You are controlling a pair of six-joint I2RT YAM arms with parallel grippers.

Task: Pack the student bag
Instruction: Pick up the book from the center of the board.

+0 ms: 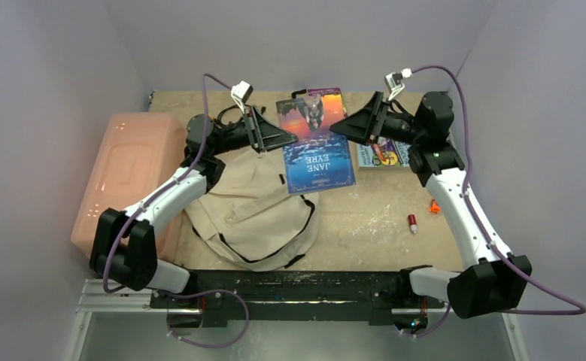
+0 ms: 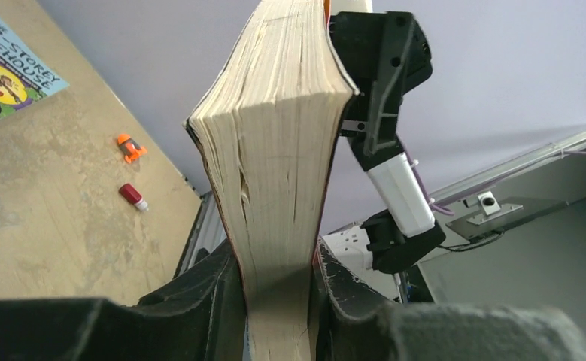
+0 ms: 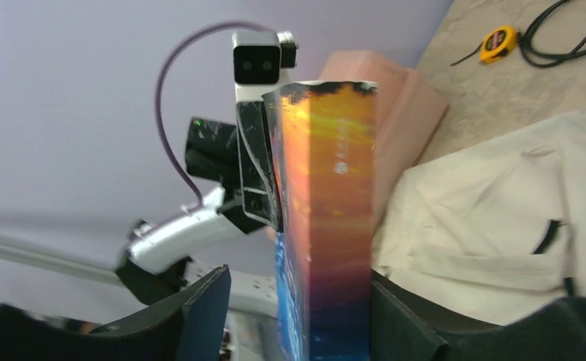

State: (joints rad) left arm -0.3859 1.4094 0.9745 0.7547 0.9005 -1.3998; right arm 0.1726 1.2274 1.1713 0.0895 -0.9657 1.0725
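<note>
Yellowed page edges fill the space between my left gripper's (image 2: 278,280) fingers: it is closed tight on the fore-edge of a thick Jane Eyre paperback (image 2: 274,150), with both pads pressed against the covers. From the overhead view I hold this book (image 1: 318,147) off the table (image 1: 372,218), far of centre, with its blue and orange cover facing up.

My right gripper (image 3: 297,301) meets the same book (image 3: 327,210) from the right, at the spine. Its jaws stand wider than the spine. One finger lies against the book and the other stands apart from it with a clear gap, so this gripper is not clamping it.

Near and left of the book lies the student bag (image 1: 252,210). It is soft cream canvas, slumped flat and creased, rounded at its near end, with a black zipper line curving round its edge and short black tabs. My left arm crosses over its far left part. From my right wrist the bag (image 3: 493,226) shows pale folds and a black strap loop.

Just left of the bag sits a pink plastic bin (image 1: 128,177). On the far right, a second book (image 1: 382,154) lies flat under my right wrist. A small orange piece (image 1: 434,206) and a small red one (image 1: 411,221) lie on the table to the right, near each other. A yellow tape measure (image 3: 498,43) and a black cable (image 3: 568,30) lie on the table beyond the bag.
</note>
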